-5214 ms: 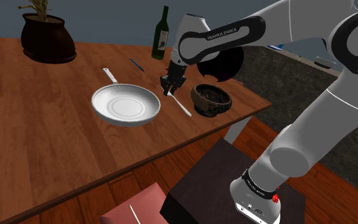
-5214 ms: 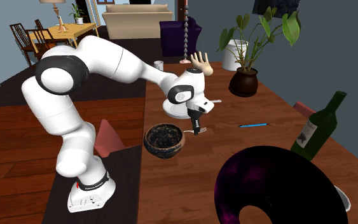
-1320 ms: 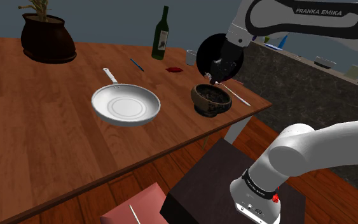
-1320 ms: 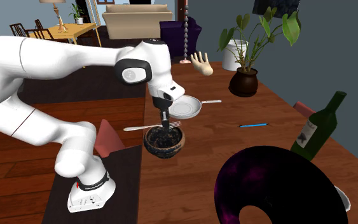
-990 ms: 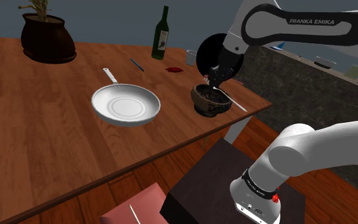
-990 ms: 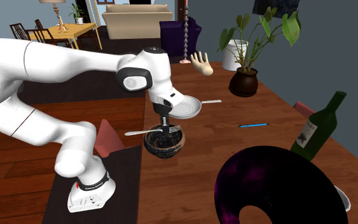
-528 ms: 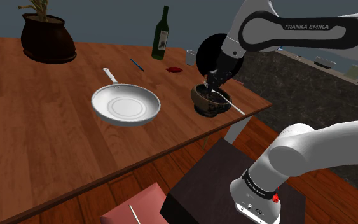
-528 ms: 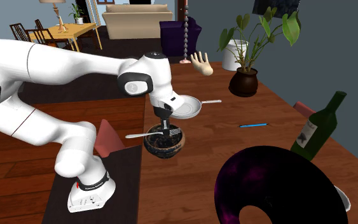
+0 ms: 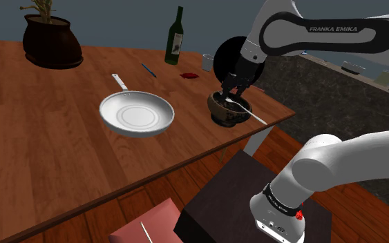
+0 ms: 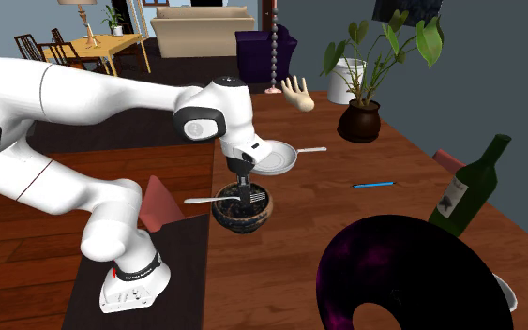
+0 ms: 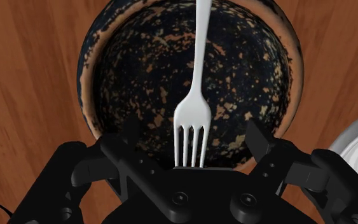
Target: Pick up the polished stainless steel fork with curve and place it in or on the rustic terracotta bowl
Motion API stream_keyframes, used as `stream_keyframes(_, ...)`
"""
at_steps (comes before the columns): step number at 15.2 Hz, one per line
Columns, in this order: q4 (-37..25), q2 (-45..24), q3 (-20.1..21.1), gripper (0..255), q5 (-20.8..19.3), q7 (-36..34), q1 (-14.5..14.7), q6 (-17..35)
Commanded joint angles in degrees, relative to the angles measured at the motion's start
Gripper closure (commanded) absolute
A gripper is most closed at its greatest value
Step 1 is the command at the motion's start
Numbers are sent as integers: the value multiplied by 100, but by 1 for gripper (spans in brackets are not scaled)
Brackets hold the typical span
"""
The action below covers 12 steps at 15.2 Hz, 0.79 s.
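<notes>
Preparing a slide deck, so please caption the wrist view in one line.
Open gripper poised over a white fork lying across the dark, speckled bowl on a wooden table.

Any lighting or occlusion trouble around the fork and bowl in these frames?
Wrist view: the fork stands out bright white against the dark speckled bowl, no glare; the open pincer blocks the bowl's near part. Second exterior view: a large dark purple shape in the foreground hides part of the table. Shoulder view: even light, fork handle clear past the bowl's rim.

Wooden table (image 9: 41, 141), wood floor (image 10: 22, 272), blue-grey wall (image 10: 520, 103)
</notes>
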<state>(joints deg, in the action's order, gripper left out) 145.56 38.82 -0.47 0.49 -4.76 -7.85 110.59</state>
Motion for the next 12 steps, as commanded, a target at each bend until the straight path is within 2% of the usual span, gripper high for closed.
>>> stream_keyframes(1,0,0,0,0,0,0,0,0)
stream_keyframes(5,-676,79,-4,0,-5,-1,-3,-755)
stream_keyframes(12,-676,79,-4,0,-4,-1,-3,-755)
